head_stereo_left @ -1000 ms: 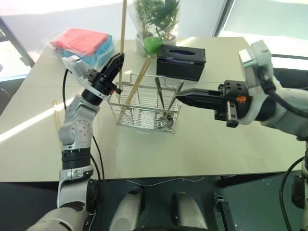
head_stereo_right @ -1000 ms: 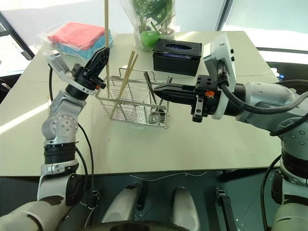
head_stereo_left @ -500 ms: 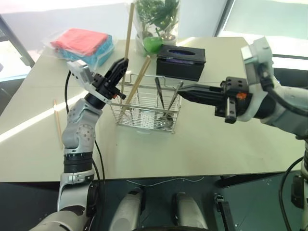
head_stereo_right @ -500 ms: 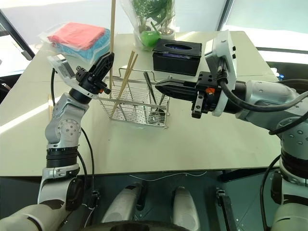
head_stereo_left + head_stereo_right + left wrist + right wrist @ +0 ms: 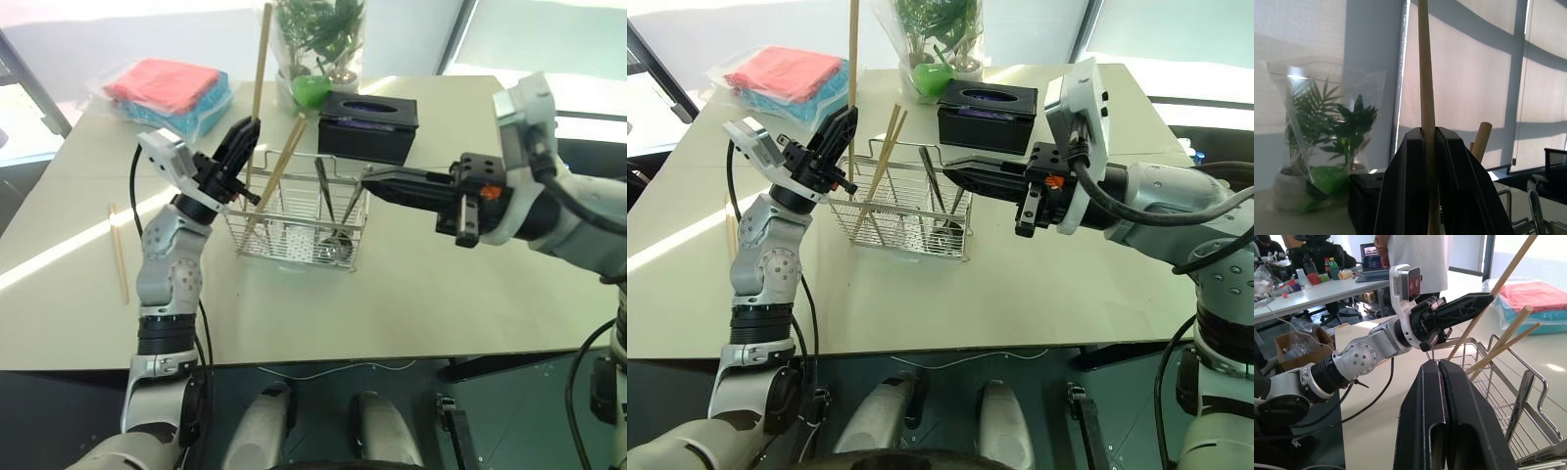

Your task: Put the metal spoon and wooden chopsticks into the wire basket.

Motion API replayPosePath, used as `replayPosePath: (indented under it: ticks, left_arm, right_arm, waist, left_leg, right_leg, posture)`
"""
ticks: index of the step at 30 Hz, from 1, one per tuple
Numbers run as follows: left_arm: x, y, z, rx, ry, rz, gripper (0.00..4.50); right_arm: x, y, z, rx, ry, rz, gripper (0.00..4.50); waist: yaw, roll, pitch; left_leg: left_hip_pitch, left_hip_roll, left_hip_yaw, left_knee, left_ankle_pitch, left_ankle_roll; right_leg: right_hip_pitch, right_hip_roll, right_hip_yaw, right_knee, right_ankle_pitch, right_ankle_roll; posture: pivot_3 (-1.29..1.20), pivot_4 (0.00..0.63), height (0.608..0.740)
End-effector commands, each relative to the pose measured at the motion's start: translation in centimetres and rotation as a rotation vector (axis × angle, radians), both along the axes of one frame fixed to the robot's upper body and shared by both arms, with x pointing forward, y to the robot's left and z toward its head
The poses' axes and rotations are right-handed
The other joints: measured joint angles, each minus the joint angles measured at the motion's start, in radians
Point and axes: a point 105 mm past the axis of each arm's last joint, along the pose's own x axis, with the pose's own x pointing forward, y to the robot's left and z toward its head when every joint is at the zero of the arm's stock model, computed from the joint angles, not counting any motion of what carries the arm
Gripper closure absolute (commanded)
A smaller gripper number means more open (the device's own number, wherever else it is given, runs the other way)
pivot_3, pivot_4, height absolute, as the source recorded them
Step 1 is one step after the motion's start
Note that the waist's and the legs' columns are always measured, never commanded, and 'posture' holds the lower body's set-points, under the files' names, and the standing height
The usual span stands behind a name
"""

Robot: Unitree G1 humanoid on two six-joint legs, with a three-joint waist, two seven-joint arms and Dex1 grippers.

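One wooden chopstick [image 5: 258, 73] stands near-upright, pinched around its middle by the left gripper [image 5: 240, 147] at the wire basket [image 5: 299, 220] corner; two lean inside. Light, stiff and smooth, it may pivot in the pinch. Right gripper [image 5: 377, 182], empty, pressed together

head pair: high, facing down over the worktop [image 5: 411, 294]
left wrist: close, looking up toward the windows
right wrist: close, level
shared: wire basket [image 5: 294, 220]
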Motion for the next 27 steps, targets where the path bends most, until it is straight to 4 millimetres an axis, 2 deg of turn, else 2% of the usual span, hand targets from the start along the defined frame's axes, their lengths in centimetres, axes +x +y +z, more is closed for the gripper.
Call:
replayPosePath:
  ticks: [1, 7, 8, 13, 15, 17, 19, 21, 24, 27]
  left_arm:
    - [0.5, 0.2, -1.4, 0.021, 0.040, 0.033, 3.26]
    - [0.5, 0.4, -1.3, 0.015, 0.044, 0.051, 0.29]
    - [0.6, 0.4, -1.3, 0.016, 0.041, 0.057, 0.07]
    - [0.6, 0.9, -0.2, -0.007, 0.018, 0.060, 0.07]
    - [0.7, 1.5, 1.0, -0.045, 0.005, 0.064, 0.07]
    - [0.7, 2.7, 3.1, -0.105, -0.007, 0.076, 0.07]
    - [1.0, 5.1, 5.2, -0.175, 0.002, 0.149, 0.07]
    - [1.7, 8.0, 6.1, -0.220, 0.060, 0.254, 0.07]
    - [1.7, 11.6, 5.9, -0.128, 0.143, 0.378, 0.07]
    - [1.4, 15.0, 4.4, -0.031, 0.236, 0.535, 0.07]
  right_arm:
    - [-0.4, -0.2, 1.0, 0.026, -0.050, 0.003, 4.50]
    - [-0.4, -0.2, 1.0, 0.024, -0.050, 0.003, 4.50]
    - [-0.4, -0.2, 1.0, 0.024, -0.050, 0.003, 4.50]
    - [-0.3, -0.2, 1.0, 0.023, -0.049, 0.003, 4.50]
    - [-0.3, -0.2, 1.0, 0.022, -0.047, 0.004, 4.50]
    - [-0.4, -0.2, 0.9, 0.019, -0.042, 0.011, 4.50]
    - [-0.7, -0.2, 0.9, 0.013, -0.032, 0.027, 4.50]
    - [-1.2, -0.3, 0.9, 0.012, -0.013, 0.053, 4.50]
    - [-2.1, -0.3, 0.8, 0.004, 0.023, 0.104, 4.50]
    - [-3.0, -0.4, 0.8, 0.006, 0.064, 0.151, 4.50]
  waist:
    - [0.000, 0.000, 0.000]
    - [0.000, 0.001, -0.001]
    - [0.000, 0.001, -0.001]
    - [0.000, 0.001, -0.001]
    - [0.000, 0.001, -0.001]
    - [-0.001, 0.000, 0.000]
    - [-0.001, -0.001, 0.000]
    - [-0.001, -0.001, 0.000]
    - [-0.012, 0.000, 0.000]
    - [-0.014, 0.000, 0.000]
  left_leg:
    - [0.000, 0.000, 0.000, 0.000, 0.000, 0.000]
    - [0.001, 0.000, 0.000, 0.000, 0.000, 0.000]
    - [0.001, 0.000, 0.000, 0.000, 0.000, 0.000]
    - [0.001, 0.000, 0.000, 0.000, 0.000, 0.000]
    - [0.001, 0.000, 0.000, 0.000, 0.000, 0.000]
    - [0.001, 0.000, 0.000, 0.000, 0.000, 0.000]
    - [0.000, 0.000, -0.001, 0.000, 0.000, 0.000]
    - [-0.001, 0.000, -0.001, 0.000, 0.000, 0.000]
    - [0.000, 0.000, -0.001, -0.001, 0.000, 0.000]
    - [0.000, 0.000, -0.001, -0.002, 0.000, 0.001]
  right_leg:
    - [0.000, 0.000, 0.000, 0.000, 0.000, 0.000]
    - [0.001, 0.000, 0.000, 0.000, 0.000, 0.000]
    - [0.001, 0.000, 0.000, 0.000, 0.000, 0.000]
    - [0.001, 0.000, 0.000, 0.000, 0.000, 0.000]
    - [0.001, 0.000, 0.000, 0.000, 0.000, 0.000]
    - [0.001, 0.000, 0.000, 0.000, 0.000, 0.000]
    - [0.000, 0.001, -0.001, 0.000, 0.000, 0.000]
    - [-0.001, 0.001, -0.001, 0.000, 0.001, 0.003]
    - [-0.001, 0.001, 0.000, 0.000, 0.002, 0.003]
    - [-0.001, 0.001, 0.000, 0.001, 0.002, 0.003]
  posture:
    - [0.00, 0.150, 0.740]
    - [0.00, 0.150, 0.740]
    - [0.00, 0.150, 0.740]
    - [0.00, 0.150, 0.740]
    - [0.00, 0.150, 0.740]
    - [0.00, 0.150, 0.740]
    - [0.00, 0.150, 0.740]
    - [0.00, 0.150, 0.740]
    - [0.00, 0.150, 0.740]
    - [0.00, 0.150, 0.740]
